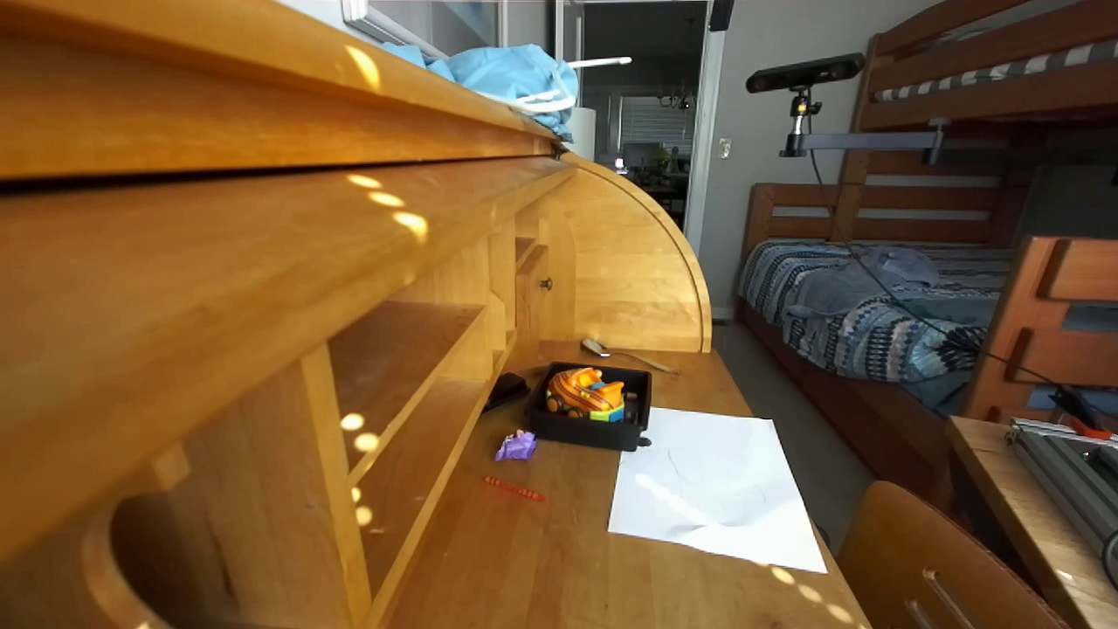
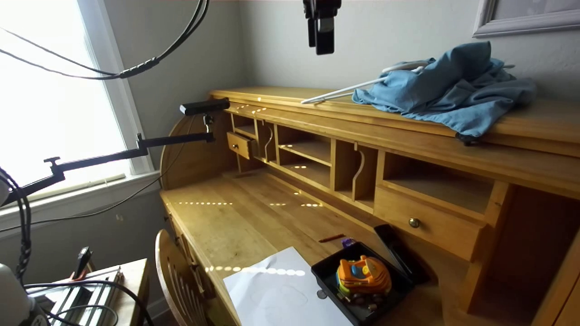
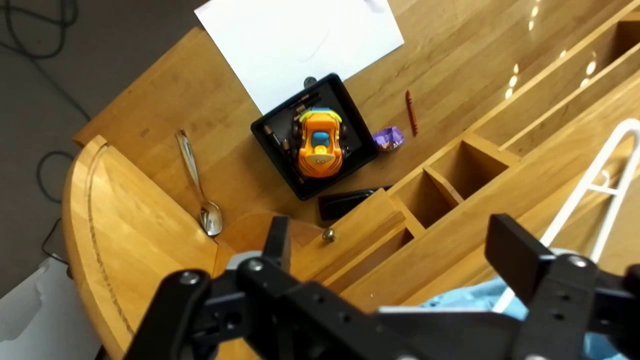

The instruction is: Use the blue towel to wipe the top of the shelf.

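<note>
My gripper (image 3: 392, 235) is spread wide, with nothing held. The towel (image 2: 453, 93) lies bunched on top of the shelf (image 2: 281, 93), its front edge over the lip; I expect it light, soft and limp, so I'd pinch a raised fold, clear of the hanger (image 3: 565, 214) poking out. Below, the tray (image 3: 357, 127) holds a toy (image 3: 320, 150) and small dark bits (image 3: 271, 134)

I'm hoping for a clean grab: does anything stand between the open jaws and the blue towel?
Partly: a white clothes hanger lies across part of the blue towel and sticks out past its edge over the shelf top. Nothing else visible blocks the jaws.
</note>
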### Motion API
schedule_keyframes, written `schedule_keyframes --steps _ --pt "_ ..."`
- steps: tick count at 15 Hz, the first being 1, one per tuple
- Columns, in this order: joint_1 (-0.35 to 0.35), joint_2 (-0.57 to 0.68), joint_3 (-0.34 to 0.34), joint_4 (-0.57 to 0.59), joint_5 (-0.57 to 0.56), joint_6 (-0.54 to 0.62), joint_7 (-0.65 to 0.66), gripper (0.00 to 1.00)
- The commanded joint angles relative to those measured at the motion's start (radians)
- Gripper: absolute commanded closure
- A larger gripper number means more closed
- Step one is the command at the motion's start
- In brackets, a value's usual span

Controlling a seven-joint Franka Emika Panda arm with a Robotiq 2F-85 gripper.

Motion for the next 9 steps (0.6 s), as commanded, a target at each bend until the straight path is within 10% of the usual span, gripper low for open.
schedule_keyframes --steps 1,9 --pt "-0.006 -0.097 0.037 -0.171 -0.021 0.043 0.013 0.00" --pt "-0.010 -0.250 0.094 -0.473 -0.019 0.221 0.064 0.00"
